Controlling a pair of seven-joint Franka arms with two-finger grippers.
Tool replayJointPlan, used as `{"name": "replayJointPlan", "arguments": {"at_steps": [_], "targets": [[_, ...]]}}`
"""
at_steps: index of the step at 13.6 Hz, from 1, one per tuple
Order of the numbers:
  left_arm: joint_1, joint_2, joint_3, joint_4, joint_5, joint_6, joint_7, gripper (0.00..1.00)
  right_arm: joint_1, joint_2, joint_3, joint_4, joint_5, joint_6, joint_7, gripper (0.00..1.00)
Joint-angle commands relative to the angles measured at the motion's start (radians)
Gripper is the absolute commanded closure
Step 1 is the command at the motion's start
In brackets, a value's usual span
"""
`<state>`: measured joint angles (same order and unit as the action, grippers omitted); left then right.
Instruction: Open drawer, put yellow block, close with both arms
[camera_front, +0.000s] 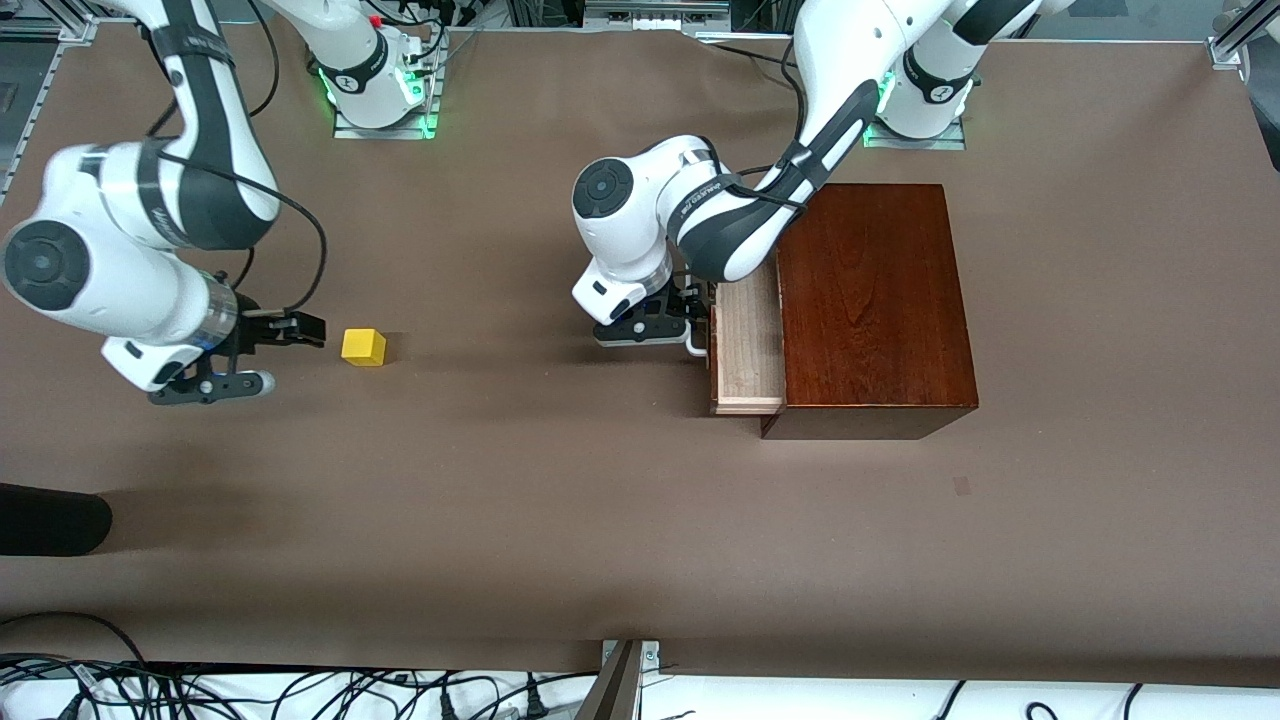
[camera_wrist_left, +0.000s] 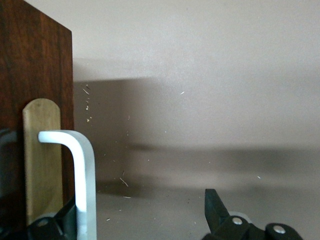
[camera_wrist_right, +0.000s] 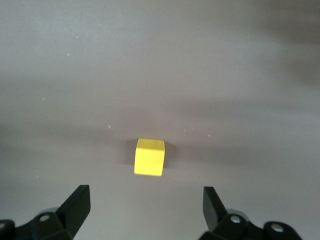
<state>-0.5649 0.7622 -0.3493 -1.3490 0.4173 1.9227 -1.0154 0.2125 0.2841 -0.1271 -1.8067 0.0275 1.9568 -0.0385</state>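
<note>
The yellow block (camera_front: 363, 347) lies on the brown table toward the right arm's end. My right gripper (camera_front: 283, 355) hovers well above the table, open and holding nothing. In the right wrist view the block (camera_wrist_right: 149, 157) sits just ahead of the gap of the right gripper (camera_wrist_right: 145, 202). The drawer (camera_front: 748, 345) is pulled partly out of the mahogany box (camera_front: 875, 300), and its pale tray shows. My left gripper (camera_front: 693, 318) is at the drawer's front. In the left wrist view the white handle (camera_wrist_left: 82, 175) stands inside the left gripper (camera_wrist_left: 142, 215), close to one finger (camera_wrist_left: 216, 207), with the jaws wide open.
A dark rounded object (camera_front: 50, 520) lies near the front edge at the right arm's end. Cables and a metal bracket (camera_front: 625, 680) run along the front edge. Bare brown table lies between the block and the drawer.
</note>
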Motion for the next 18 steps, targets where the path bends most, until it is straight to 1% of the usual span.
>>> {"name": "replayJointPlan", "arguments": {"at_steps": [1,3,6,8,10,12,13,14,16,18], "targets": [[-0.024,0.049,-0.02,0.074,-0.031,-0.004,-0.023,0.0,0.004,-0.022,0.003,-0.107,0.002,0.108,0.022,0.0],[-0.038,0.046,-0.013,0.086,-0.031,-0.045,-0.02,0.0,0.004,-0.02,0.003,-0.157,0.005,0.169,0.037,0.0],[-0.035,0.048,-0.008,0.123,-0.028,-0.111,0.03,0.0,0.004,0.015,0.006,-0.221,0.006,0.284,0.049,0.0],[-0.038,0.046,0.0,0.125,-0.02,-0.134,0.047,0.0,0.004,0.046,0.01,-0.237,0.011,0.326,0.068,0.0],[-0.052,0.046,0.0,0.125,0.007,-0.137,0.047,0.0,0.004,0.07,0.027,-0.25,0.043,0.362,0.069,0.0],[-0.053,0.031,-0.008,0.131,0.009,-0.178,0.051,0.0,0.005,0.084,0.043,-0.295,0.051,0.446,0.078,0.0],[-0.047,0.007,-0.016,0.149,0.0,-0.197,0.049,0.0,0.005,0.084,0.044,-0.321,0.051,0.483,0.084,0.0],[-0.038,-0.048,-0.017,0.158,-0.009,-0.208,0.054,0.0,0.005,0.084,0.046,-0.339,0.051,0.51,0.084,0.0],[-0.001,-0.125,-0.014,0.157,-0.106,-0.24,0.092,0.0,0.005,0.092,0.047,-0.345,0.049,0.514,0.083,0.0],[0.06,-0.209,-0.016,0.157,-0.12,-0.316,0.158,0.0,0.005,0.09,0.047,-0.361,0.049,0.513,0.078,0.0]]}}
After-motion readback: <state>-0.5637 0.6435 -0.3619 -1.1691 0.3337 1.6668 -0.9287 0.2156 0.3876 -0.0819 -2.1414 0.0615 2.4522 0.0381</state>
